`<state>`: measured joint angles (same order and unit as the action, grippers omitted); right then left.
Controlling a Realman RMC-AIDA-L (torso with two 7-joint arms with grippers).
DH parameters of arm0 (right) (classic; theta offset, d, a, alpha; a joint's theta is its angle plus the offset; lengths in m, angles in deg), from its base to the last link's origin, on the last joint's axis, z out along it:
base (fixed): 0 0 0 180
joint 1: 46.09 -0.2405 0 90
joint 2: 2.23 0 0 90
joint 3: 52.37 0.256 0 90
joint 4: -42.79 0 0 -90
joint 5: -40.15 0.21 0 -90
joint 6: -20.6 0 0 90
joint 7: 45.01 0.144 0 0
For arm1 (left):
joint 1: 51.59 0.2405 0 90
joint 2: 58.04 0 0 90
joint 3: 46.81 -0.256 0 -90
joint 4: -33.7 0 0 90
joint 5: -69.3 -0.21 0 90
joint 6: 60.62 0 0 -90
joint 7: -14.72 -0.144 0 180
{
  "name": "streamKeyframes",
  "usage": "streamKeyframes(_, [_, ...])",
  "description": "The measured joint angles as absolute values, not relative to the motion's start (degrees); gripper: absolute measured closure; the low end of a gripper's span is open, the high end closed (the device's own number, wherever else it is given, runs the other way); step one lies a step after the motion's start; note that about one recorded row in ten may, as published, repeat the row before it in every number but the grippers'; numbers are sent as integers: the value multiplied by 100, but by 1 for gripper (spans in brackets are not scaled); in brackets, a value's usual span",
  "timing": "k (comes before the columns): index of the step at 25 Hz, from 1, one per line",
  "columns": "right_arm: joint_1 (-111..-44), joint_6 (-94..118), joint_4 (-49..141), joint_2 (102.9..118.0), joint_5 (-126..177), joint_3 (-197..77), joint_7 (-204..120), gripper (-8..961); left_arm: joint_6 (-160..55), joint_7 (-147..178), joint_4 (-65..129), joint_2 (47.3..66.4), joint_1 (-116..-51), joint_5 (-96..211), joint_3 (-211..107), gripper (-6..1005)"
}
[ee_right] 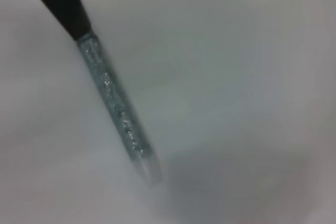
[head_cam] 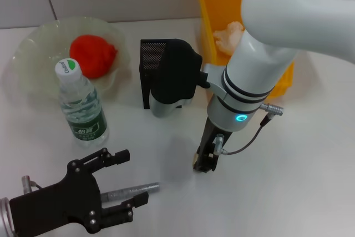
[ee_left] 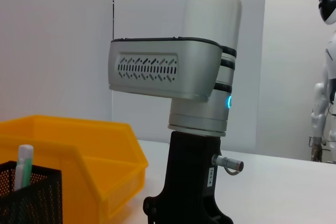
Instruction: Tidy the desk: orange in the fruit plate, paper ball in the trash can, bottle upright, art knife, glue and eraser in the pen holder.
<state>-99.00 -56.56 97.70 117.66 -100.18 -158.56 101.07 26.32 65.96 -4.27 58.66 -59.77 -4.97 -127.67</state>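
Note:
The orange (head_cam: 93, 54) lies in the pale green fruit plate (head_cam: 33, 48) at the back left. The bottle (head_cam: 80, 104) stands upright in front of the plate. The paper ball (head_cam: 228, 37) is in the yellow trash can (head_cam: 213, 4). The black mesh pen holder (head_cam: 151, 65) is partly hidden by my right wrist and holds a white-green stick (ee_left: 23, 166). My left gripper (head_cam: 128, 178) is open at the front left. A slim silver glittery stick (head_cam: 130, 191) lies on the table between its fingers and also shows in the right wrist view (ee_right: 113, 103). My right gripper (head_cam: 205, 159) points straight down at the table. The eraser is between its fingers.
My right arm (head_cam: 260, 65) reaches over the trash can and pen holder. The trash can (ee_left: 79, 150) and pen holder (ee_left: 29, 198) also show in the left wrist view. White table (head_cam: 310, 181) extends to the right and front.

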Motion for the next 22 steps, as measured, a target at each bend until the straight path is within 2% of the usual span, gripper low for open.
streamKeyframes(4, [-9898,-5656,9771,11766,-9977,-15864,10108,676,2631,6596,-427,5859,-5976,-496,-12772,184])
streamKeyframes(14, [-9680,-5912,10281,11722,-9997,-15409,10253,692,2702,6596,-427,5855,-5966,-550,-12744,184])
streamKeyframes(22, [-9084,-6770,12204,11688,-10123,-13421,10078,692,2779,6596,-427,5866,-5959,-603,-12715,184])
